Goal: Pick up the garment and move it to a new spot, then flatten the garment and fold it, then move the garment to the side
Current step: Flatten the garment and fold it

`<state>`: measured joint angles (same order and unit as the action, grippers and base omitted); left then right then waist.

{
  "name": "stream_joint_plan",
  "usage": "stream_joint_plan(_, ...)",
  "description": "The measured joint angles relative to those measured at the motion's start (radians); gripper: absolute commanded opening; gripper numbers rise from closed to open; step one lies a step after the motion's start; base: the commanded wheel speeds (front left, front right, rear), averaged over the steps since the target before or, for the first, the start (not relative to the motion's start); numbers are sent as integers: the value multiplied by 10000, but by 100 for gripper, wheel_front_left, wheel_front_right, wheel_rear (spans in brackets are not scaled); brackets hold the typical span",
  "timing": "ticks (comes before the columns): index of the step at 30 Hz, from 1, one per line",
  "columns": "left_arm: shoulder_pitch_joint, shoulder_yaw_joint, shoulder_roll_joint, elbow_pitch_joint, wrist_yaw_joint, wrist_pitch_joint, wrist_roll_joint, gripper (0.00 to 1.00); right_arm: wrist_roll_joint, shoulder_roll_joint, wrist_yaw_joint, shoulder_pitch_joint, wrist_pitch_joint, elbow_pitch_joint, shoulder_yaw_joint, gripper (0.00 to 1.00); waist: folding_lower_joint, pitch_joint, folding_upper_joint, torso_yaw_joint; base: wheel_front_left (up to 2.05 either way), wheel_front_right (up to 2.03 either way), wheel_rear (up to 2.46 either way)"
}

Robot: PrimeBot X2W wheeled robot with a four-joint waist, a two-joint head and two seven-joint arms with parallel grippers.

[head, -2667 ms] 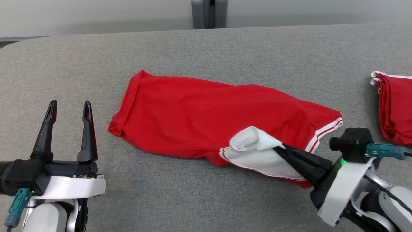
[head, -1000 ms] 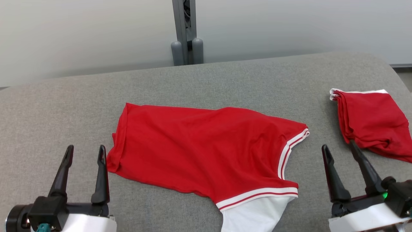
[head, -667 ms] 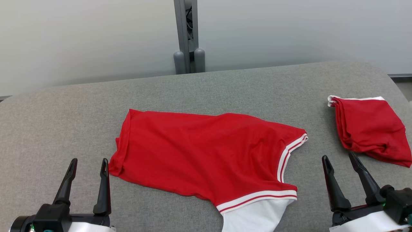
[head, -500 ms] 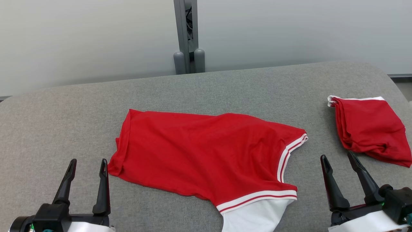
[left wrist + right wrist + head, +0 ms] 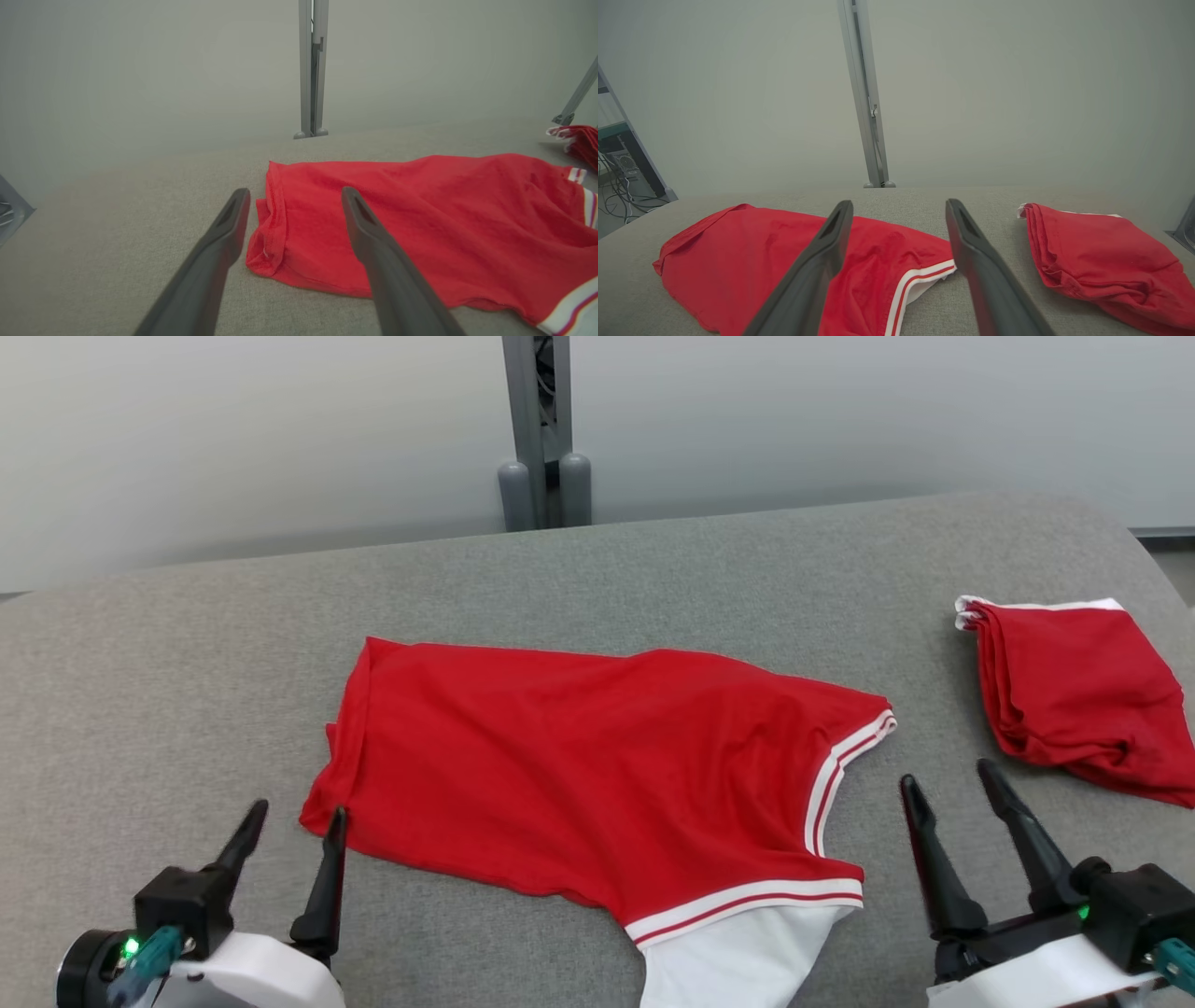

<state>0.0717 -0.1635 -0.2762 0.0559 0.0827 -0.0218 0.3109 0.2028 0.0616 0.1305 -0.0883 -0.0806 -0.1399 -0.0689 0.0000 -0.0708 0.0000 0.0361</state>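
The garment (image 5: 579, 775) is a red sleeveless shirt with white and red striped trim and a white panel at its near right end. It lies spread across the middle of the grey table (image 5: 187, 644), also seen in the left wrist view (image 5: 420, 219) and the right wrist view (image 5: 761, 252). My left gripper (image 5: 294, 826) stands open at the lower left, its fingertips just short of the shirt's near left corner. My right gripper (image 5: 948, 784) stands open at the lower right, a little right of the striped armhole, with nothing between its fingers.
A second red garment (image 5: 1074, 695), folded into a small stack, lies at the table's right side; the right wrist view has this stack (image 5: 1097, 252) right of my fingers. A grey post (image 5: 541, 429) rises behind the table's far edge against a pale wall.
The camera has tilted a little. My left gripper has moved right and forward to the shirt's near left corner. My right gripper has shifted slightly left. Both are now open; the shirt has not moved.
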Motion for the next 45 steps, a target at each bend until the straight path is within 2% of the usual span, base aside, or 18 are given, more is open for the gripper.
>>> stream_joint_plan(4, -475, -104, -326, -993, -562, 941, 468, 100, 23, -15, 2, 164, -4, 155, -376, 100, 0, -276, 0, 182, 0, 0, 0)
stream_joint_plan(8, -1089, -84, -585, -2196, -980, 1218, 713, 100, 102, -27, 2, 406, -127, 286, -654, 100, 0, -653, 0, 435, 0, 0, 0)
stream_joint_plan(18, -2603, -150, -1030, -4920, -1476, 1166, 698, 100, 190, -58, 2, 902, -535, 840, -978, 100, 0, -1600, 0, 1116, 0, 0, 0)
stream_joint_plan(19, -2659, -157, -1078, -5049, -1538, 1133, 736, 60, 207, -65, 2, 915, -556, 884, -974, 100, 0, -1647, 0, 1188, 0, 0, 0)
stream_joint_plan(20, -2720, -157, -1124, -5168, -1616, 1118, 800, 35, 213, -69, 2, 917, -581, 901, -959, 100, 0, -1694, 0, 1243, 0, 0, 0)
stream_joint_plan(21, -2783, -173, -1154, -5248, -1638, 1087, 817, 0, 219, -69, 0, 915, -591, 926, -940, 100, 0, -1736, 0, 1284, 0, 0, 0)
stream_joint_plan(25, -2976, -263, -1149, -5438, -1787, 965, 936, 0, 339, -2, 2, 609, -336, 1005, -1018, 100, 0, -1819, 0, 1271, 0, 0, 0)
stream_joint_plan(29, -3048, -320, -1151, -5517, -1868, 865, 1045, 0, 468, 349, 2, -106, 161, 1022, -1365, 100, 0, -1874, 0, 1176, 0, 0, 0)
stream_joint_plan(36, -3165, -343, -1189, -5544, -1891, 652, 1131, 0, 1453, 876, 0, -1093, 1484, 1174, -2788, 100, 0, -2091, 0, 1130, 0, 0, 0)
stream_joint_plan(39, -3287, -385, -1204, -5542, -1904, 617, 1133, 0, 2094, 1001, 0, -1005, 1827, 1273, -3386, 100, 0, -2204, 0, 1096, 0, 0, 0)
stream_joint_plan(45, -3628, -545, -1147, -5544, -1933, 543, 1133, 0, 2765, 1093, 4, 12, 1827, 2092, -4115, 100, 0, -2428, 0, 884, 0, 0, 0)
